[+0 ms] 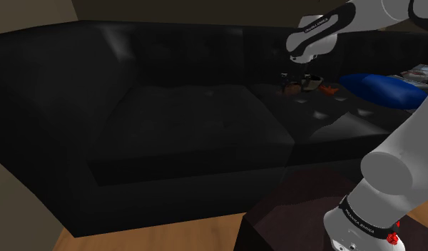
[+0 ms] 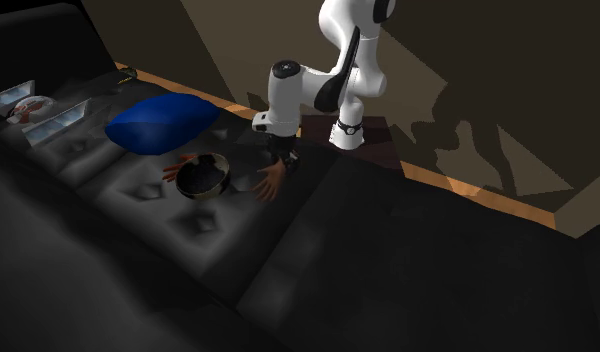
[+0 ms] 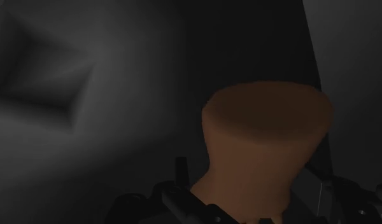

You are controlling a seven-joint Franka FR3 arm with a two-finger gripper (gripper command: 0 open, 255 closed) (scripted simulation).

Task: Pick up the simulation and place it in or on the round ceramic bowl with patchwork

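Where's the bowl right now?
In the second exterior view, the round bowl sits on the black sofa, between the blue cushion on that view's left and the skin-coloured model hand on its right.

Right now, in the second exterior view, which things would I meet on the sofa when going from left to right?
pale flat things → blue cushion → round bowl → brown hand model. I leave out the pincer, because it hangs over the hand model.
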